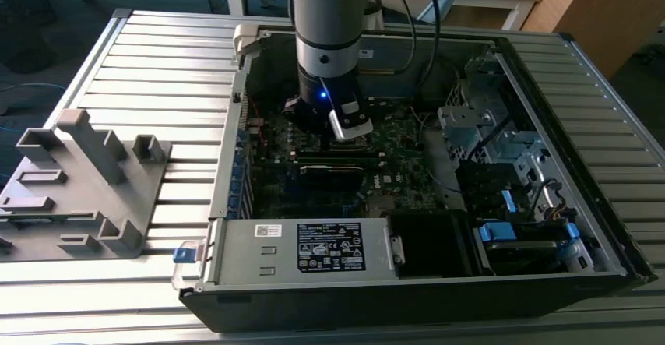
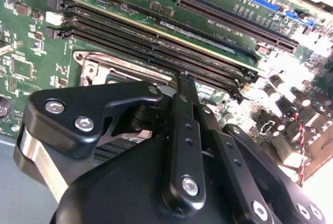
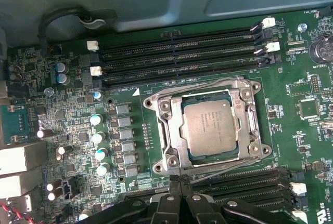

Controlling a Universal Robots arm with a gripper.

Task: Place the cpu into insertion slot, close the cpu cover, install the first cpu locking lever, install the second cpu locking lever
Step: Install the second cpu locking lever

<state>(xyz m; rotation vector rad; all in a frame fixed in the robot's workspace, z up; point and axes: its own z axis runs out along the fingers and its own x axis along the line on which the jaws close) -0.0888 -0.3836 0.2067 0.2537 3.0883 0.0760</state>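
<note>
CPU (image 3: 208, 126) sits flat in the insertion slot (image 3: 179, 130), its dull silver face up, and the cpu cover (image 3: 171, 146) looks already folded down around it, framing the chip through its square window. Your tool (image 3: 179, 181) hangs just below the socket's near edge in the first wrist view, its black fingers (image 2: 183, 86) pressed together to a narrow tip and pinching nothing that you can see. By the look of it you are working the thin wire locking levers that run along the cover's edges, though whether either is hooked cannot be told. Keep the closed tip low and square to the lever, push along the socket edge rather than down onto the chip, and stay clear of the memory slots (image 3: 182, 52) beside the socket. Being square, the chip has no long axis; its edges run parallel to those slots.
</note>
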